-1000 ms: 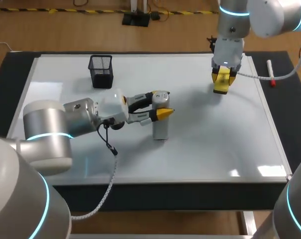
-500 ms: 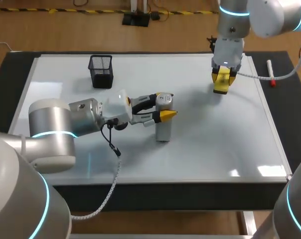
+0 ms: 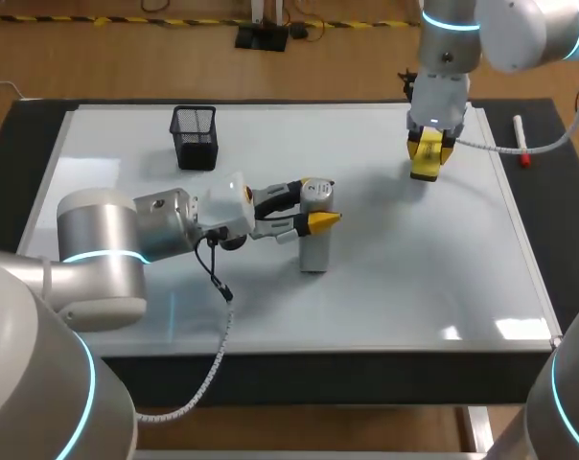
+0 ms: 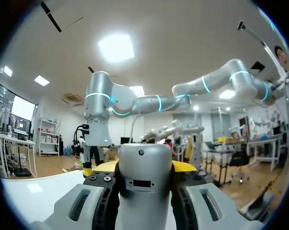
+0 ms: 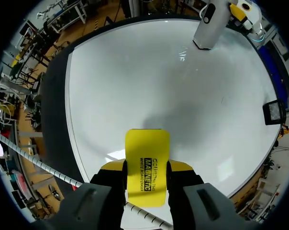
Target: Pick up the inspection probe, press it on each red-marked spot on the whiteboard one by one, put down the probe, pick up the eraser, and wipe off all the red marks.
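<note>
head view has the black mesh cup (image 3: 196,137) as the mark to steer by; the probe (image 3: 312,249) stands upright on the whiteboard (image 3: 366,307), well to the right of the cup and nearer the robot; the left gripper (image 3: 318,201) comes in sideways and has both fingers pressed against the probe's top from two sides, a firm narrow hold that the left wrist view confirms; the right gripper (image 5: 147,167) is far to the right of the cup, about level with it, with the yellow eraser (image 5: 147,143) clamped flat between its fingers; whether the eraser touches the board i cannot tell; no red marks show on the board in either view.

the step in hand looks like pressing the probe on the board; to set it down well afterwards, seat the base square on the board before letting go; open both fingers evenly, since a tall narrow body will tip if one pad drags; draw the hand back level toward the cup, not upward; the right arm should wait until that side is free, then lay the eraser's face flat for wiping.
</note>
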`<state>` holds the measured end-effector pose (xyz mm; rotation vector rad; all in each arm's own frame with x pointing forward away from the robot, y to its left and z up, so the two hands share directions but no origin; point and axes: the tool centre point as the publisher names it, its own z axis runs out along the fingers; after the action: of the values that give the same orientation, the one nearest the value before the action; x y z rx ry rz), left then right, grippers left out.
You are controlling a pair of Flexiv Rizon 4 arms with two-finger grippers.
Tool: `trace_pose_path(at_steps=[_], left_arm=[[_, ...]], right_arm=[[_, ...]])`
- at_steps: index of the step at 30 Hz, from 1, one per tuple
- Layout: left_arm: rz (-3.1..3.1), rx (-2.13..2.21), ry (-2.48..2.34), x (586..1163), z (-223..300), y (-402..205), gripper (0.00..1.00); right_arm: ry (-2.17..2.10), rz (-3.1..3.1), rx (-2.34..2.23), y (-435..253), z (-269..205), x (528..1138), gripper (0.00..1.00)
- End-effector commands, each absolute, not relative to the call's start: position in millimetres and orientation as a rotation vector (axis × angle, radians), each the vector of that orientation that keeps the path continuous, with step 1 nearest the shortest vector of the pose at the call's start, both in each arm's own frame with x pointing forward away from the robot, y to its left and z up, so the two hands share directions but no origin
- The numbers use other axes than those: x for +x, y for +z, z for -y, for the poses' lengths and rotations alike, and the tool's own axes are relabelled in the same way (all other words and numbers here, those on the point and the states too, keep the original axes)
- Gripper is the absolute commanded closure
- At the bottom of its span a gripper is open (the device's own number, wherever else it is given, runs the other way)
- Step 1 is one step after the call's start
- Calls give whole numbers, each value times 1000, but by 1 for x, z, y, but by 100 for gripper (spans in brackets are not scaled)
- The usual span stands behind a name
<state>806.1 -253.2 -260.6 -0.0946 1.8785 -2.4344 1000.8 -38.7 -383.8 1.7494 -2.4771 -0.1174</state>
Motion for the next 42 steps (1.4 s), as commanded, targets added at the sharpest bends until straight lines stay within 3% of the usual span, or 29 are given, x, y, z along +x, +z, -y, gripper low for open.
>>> trace_pose_path(at_steps=[1, 22, 42], left_arm=[[-1884, -91, -2433, 806, 253, -262, 100], [-1889, -54, -2422, 809, 249, -248, 100], [-1772, -136, -2309, 850, 120, -208, 100]], right_arm=[[-115, 2473, 1751, -383, 40, 1002, 100], [-115, 2473, 1751, -383, 40, 1002, 100], [-115, 2473, 1751, -383, 40, 1002, 100]])
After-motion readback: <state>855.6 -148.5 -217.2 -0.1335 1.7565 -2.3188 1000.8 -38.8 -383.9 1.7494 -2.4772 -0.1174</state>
